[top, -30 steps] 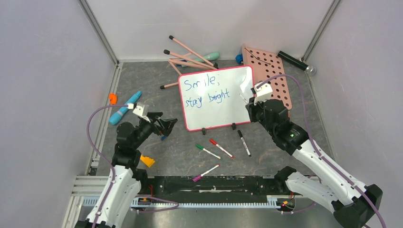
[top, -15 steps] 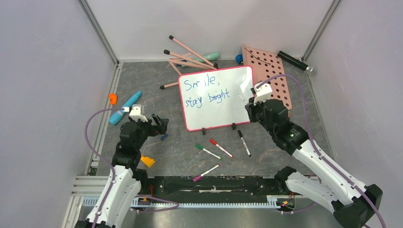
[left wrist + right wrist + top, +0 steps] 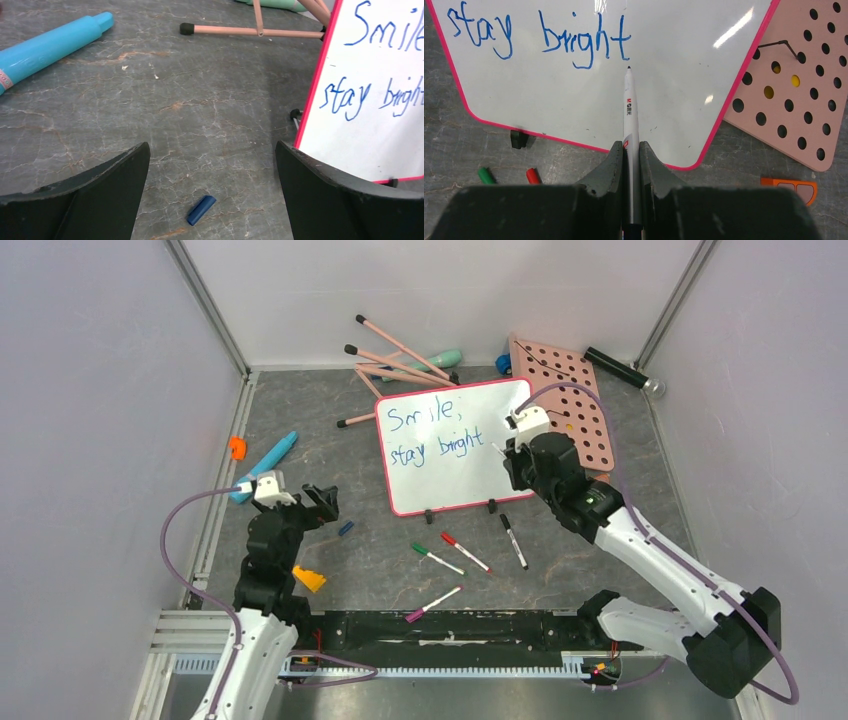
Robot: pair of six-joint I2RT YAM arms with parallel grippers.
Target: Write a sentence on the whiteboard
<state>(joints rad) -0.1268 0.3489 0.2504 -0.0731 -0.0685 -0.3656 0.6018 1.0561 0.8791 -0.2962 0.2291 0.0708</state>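
The whiteboard (image 3: 470, 470), white with a pink rim, lies mid-table. It bears the sentence (image 3: 432, 435) in blue, "Smile," over "stay bright". My right gripper (image 3: 512, 452) is shut on a white marker (image 3: 630, 107) whose dark tip sits just right of the last "t" (image 3: 623, 40), above the board's surface. The board also shows in the right wrist view (image 3: 674, 90) and the left wrist view (image 3: 380, 125). My left gripper (image 3: 322, 502) is open and empty, left of the board, above a blue marker cap (image 3: 201, 209).
A pink pegboard (image 3: 575, 405) lies right of the board. Green (image 3: 436, 558), red (image 3: 466, 552), black (image 3: 513, 540) and magenta (image 3: 433, 603) markers lie in front. Pink sticks (image 3: 395, 355) lie behind, a blue tube (image 3: 262, 467) at left, and an orange piece (image 3: 309, 579) by the left arm.
My left arm has drawn back to the left, away from the board's left edge. My right gripper has moved left over the board with the marker, to the end of "bright".
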